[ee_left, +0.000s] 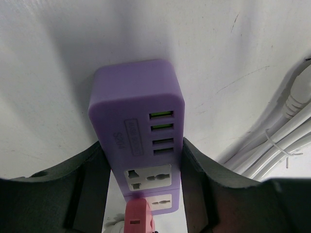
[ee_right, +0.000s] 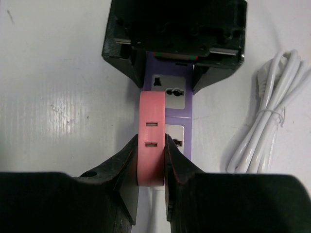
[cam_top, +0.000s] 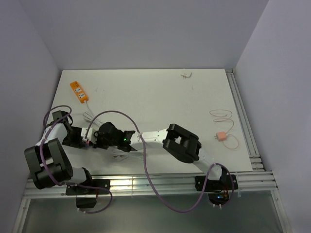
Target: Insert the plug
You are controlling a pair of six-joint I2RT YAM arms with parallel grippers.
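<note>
Plug (cam_top: pixel 221 136) flat on table (cam_top: pixel 160 97), 3 o'clock side in top view, well apart from both arms. Right gripper (ee_right: pixel 151 155) narrowly parted, pinching pink slotted block (ee_right: pixel 151 121) above lilac power strip (ee_left: pixel 136 107). Left gripper (ee_left: pixel 145 165) about half spread, clamping strip's long sides. White cable (ee_right: pixel 265 121) at strip's 3 o'clock in right wrist view.

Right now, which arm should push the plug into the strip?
Right. Its hand grips the plug right at the strip's sockets, so it likely only needs to press in. The left hand is clamped across the strip, steadying it.
</note>
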